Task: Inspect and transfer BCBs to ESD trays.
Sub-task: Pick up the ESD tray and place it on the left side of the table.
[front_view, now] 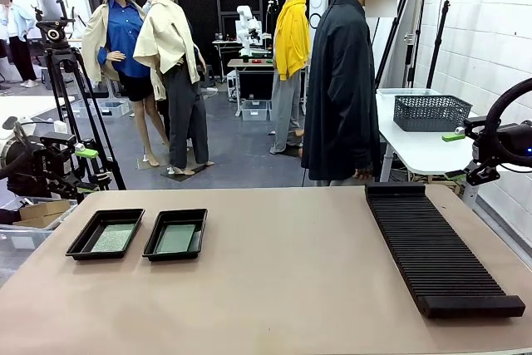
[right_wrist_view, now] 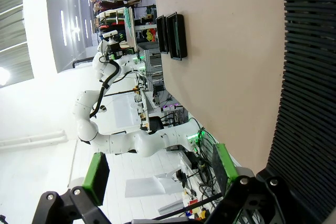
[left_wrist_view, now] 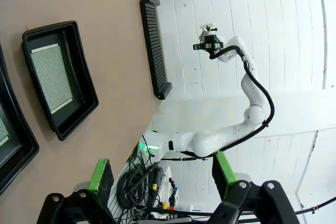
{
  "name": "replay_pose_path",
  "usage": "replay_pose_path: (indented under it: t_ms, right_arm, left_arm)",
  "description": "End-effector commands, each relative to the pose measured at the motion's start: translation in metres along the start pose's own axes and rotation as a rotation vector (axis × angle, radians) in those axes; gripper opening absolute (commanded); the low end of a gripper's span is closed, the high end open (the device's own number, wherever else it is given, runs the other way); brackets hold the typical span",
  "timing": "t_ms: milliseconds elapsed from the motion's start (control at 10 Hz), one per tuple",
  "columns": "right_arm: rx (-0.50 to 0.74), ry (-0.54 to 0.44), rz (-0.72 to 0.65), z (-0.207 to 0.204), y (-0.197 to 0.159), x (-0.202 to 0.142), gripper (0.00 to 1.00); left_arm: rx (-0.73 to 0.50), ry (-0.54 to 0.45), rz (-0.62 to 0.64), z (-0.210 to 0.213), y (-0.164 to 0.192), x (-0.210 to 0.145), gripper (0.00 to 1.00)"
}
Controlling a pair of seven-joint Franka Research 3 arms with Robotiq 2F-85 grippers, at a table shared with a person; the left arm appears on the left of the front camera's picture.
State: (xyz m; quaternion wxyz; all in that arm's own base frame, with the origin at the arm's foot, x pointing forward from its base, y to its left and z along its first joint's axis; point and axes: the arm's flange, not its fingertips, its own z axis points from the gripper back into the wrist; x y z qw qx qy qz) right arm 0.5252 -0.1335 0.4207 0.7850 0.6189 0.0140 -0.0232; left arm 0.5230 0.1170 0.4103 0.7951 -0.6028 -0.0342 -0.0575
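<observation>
1. The table [front_view: 283, 288] carries a long black rack [front_view: 440, 247] at right.
2. Two ESD trays [front_view: 106, 234] [front_view: 175, 234] sit side by side at left, a BCB [front_view: 111, 238] [front_view: 175, 239] in each.
3. Left gripper [left_wrist_view: 160, 171] and right gripper [right_wrist_view: 160, 169] hold their fingers apart, gripping nothing.

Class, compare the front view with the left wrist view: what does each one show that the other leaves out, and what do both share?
Front view alone: a person in a dark coat at the table's far side, and a dark mesh basket on a white table behind.

Left wrist view alone: a coil of black cables beside the table.

Both: the two ESD trays with a green BCB inside, and the ribbed rack.
</observation>
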Motion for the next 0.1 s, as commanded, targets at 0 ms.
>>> replay_pose_path:
  t_ms: [0]
  right_arm:
    - [-0.006, -0.01, -0.004, -0.0032, 0.0015, -0.0026, 1.0]
  left_arm:
    - [0.006, 0.003, -0.002, -0.0007, -0.0013, -0.0006, 1.0]
